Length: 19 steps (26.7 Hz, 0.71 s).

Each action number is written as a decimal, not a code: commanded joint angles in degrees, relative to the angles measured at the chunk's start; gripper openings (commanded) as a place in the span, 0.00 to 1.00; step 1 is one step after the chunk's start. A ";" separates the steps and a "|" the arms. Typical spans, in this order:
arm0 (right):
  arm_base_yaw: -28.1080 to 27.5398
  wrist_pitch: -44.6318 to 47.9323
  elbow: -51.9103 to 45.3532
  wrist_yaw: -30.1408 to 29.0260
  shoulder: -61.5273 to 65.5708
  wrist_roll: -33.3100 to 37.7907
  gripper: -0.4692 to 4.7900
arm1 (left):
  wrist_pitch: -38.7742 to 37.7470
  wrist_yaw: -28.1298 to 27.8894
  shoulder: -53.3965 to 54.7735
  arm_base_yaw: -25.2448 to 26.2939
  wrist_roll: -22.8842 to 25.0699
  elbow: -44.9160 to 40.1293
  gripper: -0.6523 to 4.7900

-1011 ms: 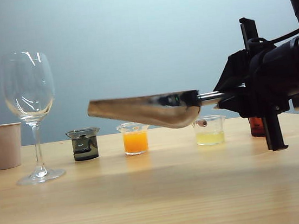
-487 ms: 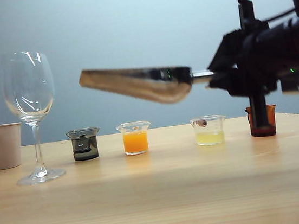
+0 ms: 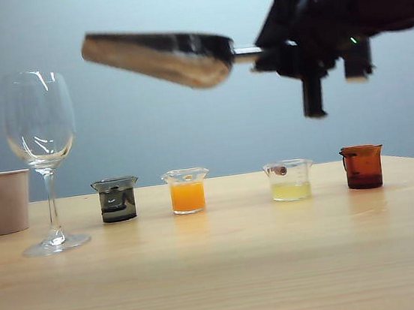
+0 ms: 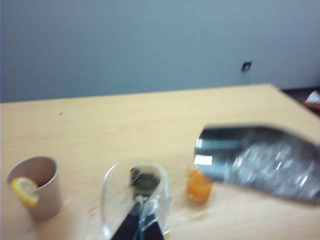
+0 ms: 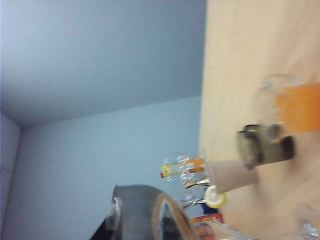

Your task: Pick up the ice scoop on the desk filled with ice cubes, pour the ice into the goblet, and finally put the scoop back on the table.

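We note the right gripper [image 3: 305,41] clamped on the handle of the ice scoop [image 3: 160,53], held high over the table [image 3: 222,274], bowl extending from the claw toward the goblet [image 3: 43,156], which stands below it. Left gripper [image 4: 139,227] sits above the goblet; it is closed and empty.

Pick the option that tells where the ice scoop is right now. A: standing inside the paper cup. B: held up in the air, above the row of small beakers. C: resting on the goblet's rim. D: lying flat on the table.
B: the right gripper holds the ice scoop by its handle well above the table, short of the goblet.
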 commanded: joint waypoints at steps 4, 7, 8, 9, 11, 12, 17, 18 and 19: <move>0.02 -5.86 9.16 -2.86 -0.59 -2.69 0.08 | -7.23 -0.90 2.05 0.07 0.70 1.60 0.11; 0.02 -10.69 13.33 -4.57 -0.57 -5.70 0.08 | -8.20 1.90 5.18 0.15 -1.64 3.85 0.11; 0.02 -11.41 14.16 -4.61 -0.57 -6.01 0.08 | -8.17 2.67 5.86 0.17 -1.64 4.17 0.11; 0.02 -12.04 14.91 -4.55 -0.57 -6.38 0.08 | -8.39 3.21 6.47 0.17 -1.64 4.55 0.11; 0.02 -13.88 16.57 -4.59 -0.52 -7.85 0.08 | -8.85 3.28 7.89 0.17 -2.47 5.09 0.11; 0.02 -14.64 17.22 -4.57 -0.52 -8.48 0.08 | -9.05 3.37 8.39 0.24 -3.41 5.22 0.11; 0.02 -16.20 19.15 -4.57 -0.48 -8.81 0.08 | -9.14 4.98 8.68 3.23 -6.75 5.27 0.11; 0.02 -16.26 19.21 -4.59 -0.48 -8.81 0.08 | -9.14 6.69 8.68 5.01 -7.28 5.27 0.11; 0.02 -16.52 19.23 -4.66 -0.48 -8.79 0.08 | -8.90 9.20 8.68 7.56 -7.69 5.27 0.11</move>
